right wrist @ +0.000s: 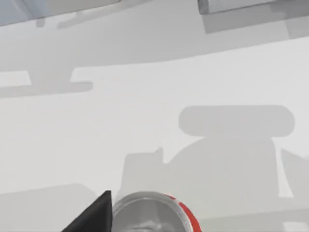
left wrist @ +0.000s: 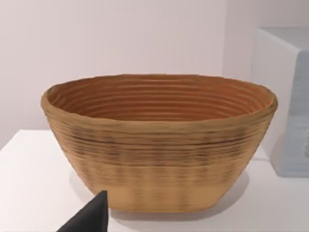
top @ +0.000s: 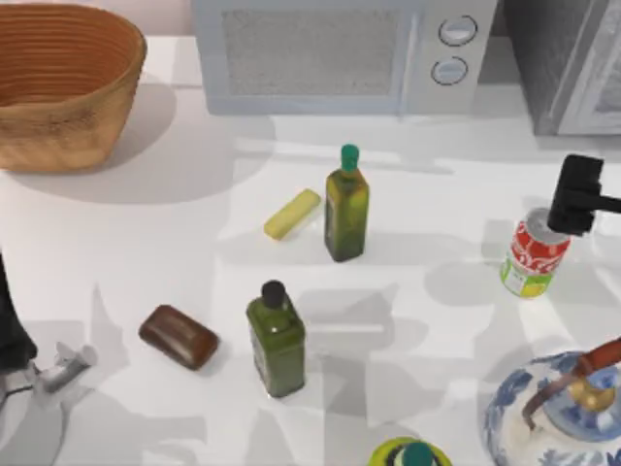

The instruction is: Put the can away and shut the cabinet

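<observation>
Red soda can [top: 535, 257] with silver top stands upright directly under black right gripper [top: 574, 197], near dark grey cabinet [top: 568, 63]; grip state undeterminable; left arm parked.

Rendered kitchen-like tabletop: microwave [top: 344, 53], oil bottles [top: 346, 204], wicker basket [top: 63, 87], teapot [top: 558, 417] etc

Two green bottles [top: 346, 202] [top: 277, 337], one can [top: 533, 255], one basket [top: 64, 87], one microwave [top: 340, 53].

A wide woven basket [left wrist: 159, 140] stands upright on the white surface [left wrist: 29, 179] before a pale wall. A white box-like unit [left wrist: 285, 106] sits just beside it. One dark fingertip [left wrist: 91, 215] of the left tool points toward the basket's base.
</observation>
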